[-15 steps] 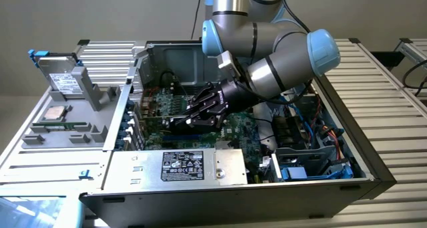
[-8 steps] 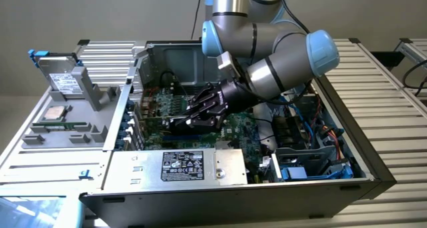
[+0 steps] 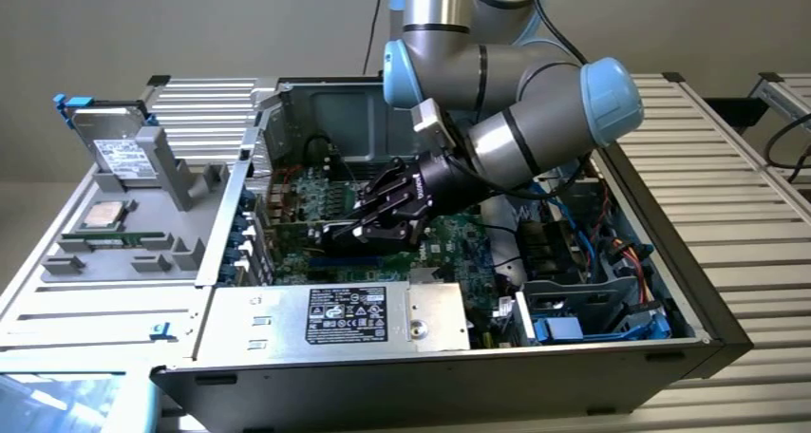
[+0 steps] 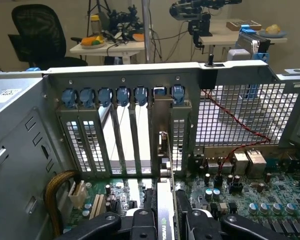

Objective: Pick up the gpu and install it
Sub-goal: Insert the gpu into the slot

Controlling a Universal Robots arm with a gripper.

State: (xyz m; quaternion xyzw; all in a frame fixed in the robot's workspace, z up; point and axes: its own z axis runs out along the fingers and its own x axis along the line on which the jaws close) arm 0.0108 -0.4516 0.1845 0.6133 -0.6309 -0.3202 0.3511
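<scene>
While the exterior view sets my end effector (image 3: 380, 222) over the motherboard (image 3: 459, 245), wrist view: clamped on the gpu (image 4: 163, 220), edge-on, long axis bracket-first toward rear slot panel (image 4: 85, 140).

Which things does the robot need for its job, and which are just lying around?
For the job: gripper, graphics card held in it, motherboard, back slots of the computer case.
Just lying about: hard drive, power box, office chair.
</scene>
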